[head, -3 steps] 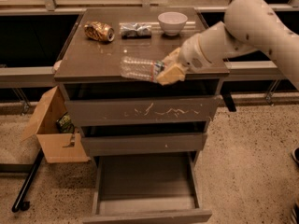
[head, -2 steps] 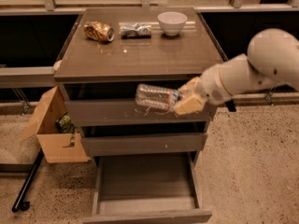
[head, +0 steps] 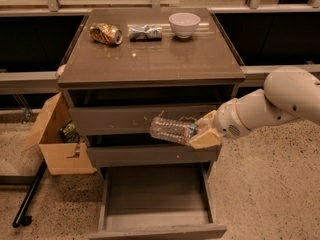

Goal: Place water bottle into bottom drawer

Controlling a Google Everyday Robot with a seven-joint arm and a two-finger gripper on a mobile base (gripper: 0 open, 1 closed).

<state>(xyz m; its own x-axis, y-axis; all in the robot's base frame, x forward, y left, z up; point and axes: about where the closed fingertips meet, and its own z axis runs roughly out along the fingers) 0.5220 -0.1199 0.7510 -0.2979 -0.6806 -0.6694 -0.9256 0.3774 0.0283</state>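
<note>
The water bottle [head: 172, 130] is a clear ribbed plastic bottle, held lying sideways in the air in front of the upper drawer fronts. My gripper [head: 202, 132] is shut on its right end, with the white arm reaching in from the right. The bottom drawer [head: 155, 229] is pulled open below, its wide flat tray bare. The bottle hangs above the drawer's back part, well clear of it.
On the cabinet top [head: 150, 59] lie a gold-brown can [head: 106, 33], a silver foil packet [head: 145, 32] and a white bowl [head: 184, 24]. An open cardboard box [head: 57, 139] stands left of the cabinet, with a black bar [head: 30, 196] on the floor.
My gripper has carried the bottle down from the cabinet top's front edge, past the top drawer front, to in front of the upper drawers above the open drawer.
</note>
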